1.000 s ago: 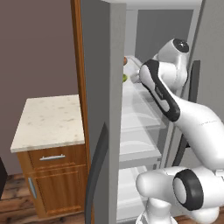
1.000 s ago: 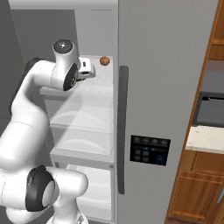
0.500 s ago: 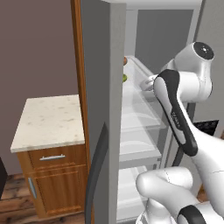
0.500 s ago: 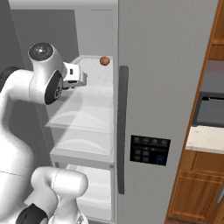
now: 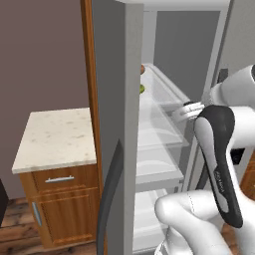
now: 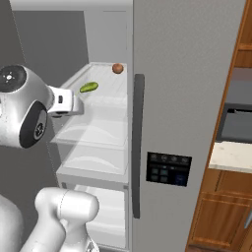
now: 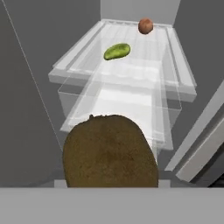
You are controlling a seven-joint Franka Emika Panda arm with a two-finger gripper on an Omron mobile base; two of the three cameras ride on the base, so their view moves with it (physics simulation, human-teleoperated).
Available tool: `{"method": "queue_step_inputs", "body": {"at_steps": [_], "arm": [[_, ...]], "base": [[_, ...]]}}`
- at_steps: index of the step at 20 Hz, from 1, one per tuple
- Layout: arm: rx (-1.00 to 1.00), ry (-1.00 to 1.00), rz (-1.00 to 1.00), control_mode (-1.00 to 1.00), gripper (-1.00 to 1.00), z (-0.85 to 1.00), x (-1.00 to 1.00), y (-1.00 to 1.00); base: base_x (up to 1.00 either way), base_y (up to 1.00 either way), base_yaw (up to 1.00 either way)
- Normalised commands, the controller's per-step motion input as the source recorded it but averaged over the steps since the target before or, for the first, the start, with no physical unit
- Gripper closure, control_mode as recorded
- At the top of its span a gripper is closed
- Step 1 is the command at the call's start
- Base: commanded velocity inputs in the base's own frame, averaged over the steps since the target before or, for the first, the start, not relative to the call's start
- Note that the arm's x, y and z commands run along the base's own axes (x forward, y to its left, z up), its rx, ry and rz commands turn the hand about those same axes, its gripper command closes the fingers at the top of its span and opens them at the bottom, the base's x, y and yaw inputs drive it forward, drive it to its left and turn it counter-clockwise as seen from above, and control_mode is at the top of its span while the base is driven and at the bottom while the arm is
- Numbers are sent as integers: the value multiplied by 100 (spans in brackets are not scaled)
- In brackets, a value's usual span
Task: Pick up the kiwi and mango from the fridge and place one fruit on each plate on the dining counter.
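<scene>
Brown fuzzy kiwi (image 7: 109, 151), oval, in gripper (image 6: 78, 104)

Glossy white rounded arm (image 5: 199, 219), dark grey joint bands

Seeing no readable text, labels, brands or numbers anywhere. Noting only small pale marks on the black dispenser panel (image 6: 168, 169) on the fridge (image 6: 187, 98) door, too small to be reading as characters.
</scene>
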Motion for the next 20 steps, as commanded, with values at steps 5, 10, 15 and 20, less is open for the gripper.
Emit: {"method": "queue_step_inputs", "body": {"at_steps": [5, 10, 15, 20], "arm": [[3, -5, -5, -100, 100, -3, -97, -23], [6, -12, -8, -100, 100, -9, -100, -26], [0, 0, 0, 100, 100, 0, 0, 0], [0, 0, 0, 100, 100, 0, 0, 0]], "base": [[0, 0, 0], [0, 0, 0], [-100, -8, -16], [-81, 0, -38]]}}
